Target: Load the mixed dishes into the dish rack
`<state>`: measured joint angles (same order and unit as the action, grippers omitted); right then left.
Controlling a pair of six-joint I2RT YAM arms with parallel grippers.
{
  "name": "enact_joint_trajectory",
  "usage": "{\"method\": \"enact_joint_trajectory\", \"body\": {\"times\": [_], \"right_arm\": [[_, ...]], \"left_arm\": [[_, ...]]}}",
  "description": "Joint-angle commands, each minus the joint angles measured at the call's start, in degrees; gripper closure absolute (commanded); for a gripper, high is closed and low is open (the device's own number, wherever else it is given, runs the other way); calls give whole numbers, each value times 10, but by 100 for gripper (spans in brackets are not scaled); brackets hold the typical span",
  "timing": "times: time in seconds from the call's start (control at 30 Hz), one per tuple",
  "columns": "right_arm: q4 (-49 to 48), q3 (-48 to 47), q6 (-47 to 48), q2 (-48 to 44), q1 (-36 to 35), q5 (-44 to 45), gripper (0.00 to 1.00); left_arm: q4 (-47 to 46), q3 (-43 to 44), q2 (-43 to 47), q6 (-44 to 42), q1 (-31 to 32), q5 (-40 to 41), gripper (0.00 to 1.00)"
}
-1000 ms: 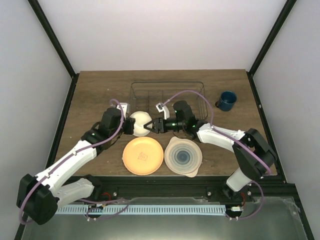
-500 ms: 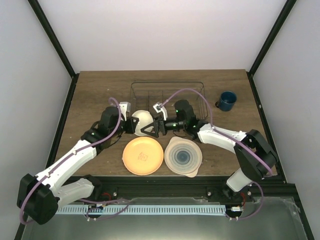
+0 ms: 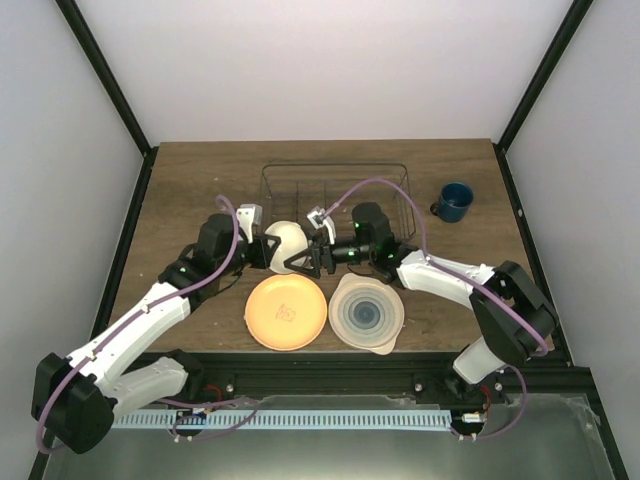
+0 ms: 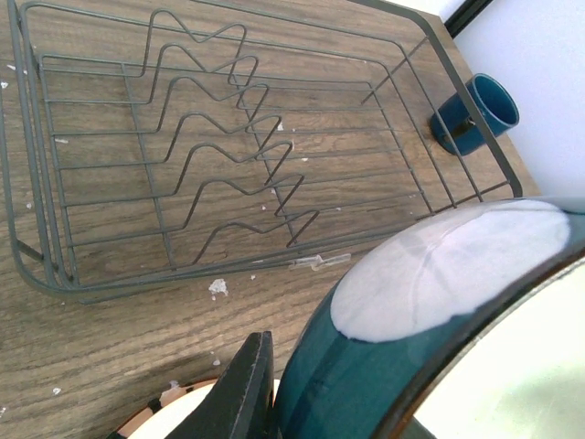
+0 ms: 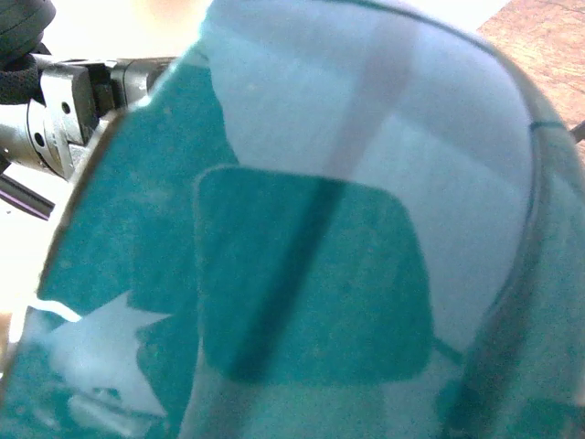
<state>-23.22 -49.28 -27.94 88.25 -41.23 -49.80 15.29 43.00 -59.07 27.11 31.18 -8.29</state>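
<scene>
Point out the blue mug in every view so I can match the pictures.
Top external: the mug stands right of centre, just past the right end of the rack.
Left wrist: the mug is at the upper right, outside the rack's far corner.
Right wrist: not in it.
Shared landmark: the bowl, at the lower right in the left wrist view, apparently filling the right wrist view.

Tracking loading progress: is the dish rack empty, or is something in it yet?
Empty where visible: the dish rack shows only bare wires, with no dishes among them.
</scene>
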Motion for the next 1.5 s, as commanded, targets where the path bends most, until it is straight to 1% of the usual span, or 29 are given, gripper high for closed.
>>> {"method": "enact_joint_trajectory", "body": {"times": [0.0,0.07,0.17,0.43,0.5,0.53,0.87,1.1,1.13,1.2,1.37,1.47], "right_arm": [[-24,4,8,-26,-6,-19,16],[-22,5,10,-28,-6,-17,17],[-18,5,15,-29,-6,-13,26],[-8,4,27,-31,-6,1,28],[-8,3,28,-30,-6,6,34],[-7,2,30,-29,-6,9,36],[3,-10,46,-16,-6,38,36],[-2,-16,51,-4,-6,56,37],[-1,-18,52,-2,-6,58,39],[1,-20,55,0,-5,67,40],[15,-22,63,-2,1,105,41],[18,-18,60,-4,11,116,41]], "left_arm": [[-42,16,6,12,2,-9,100],[-44,16,3,12,3,-9,100],[-43,16,0,11,3,-6,100],[-45,16,-10,6,3,-3,100],[-48,14,-17,6,3,-4,100],[-51,13,-22,5,3,-5,100],[-71,1,-57,-2,3,-3,79],[-84,-6,-72,0,3,-7,78],[-84,-6,-74,-1,3,-8,78],[-82,-6,-78,-3,3,-9,73],[-74,-12,-79,-3,3,6,55],[-68,-16,-77,-3,3,17,43]]}}
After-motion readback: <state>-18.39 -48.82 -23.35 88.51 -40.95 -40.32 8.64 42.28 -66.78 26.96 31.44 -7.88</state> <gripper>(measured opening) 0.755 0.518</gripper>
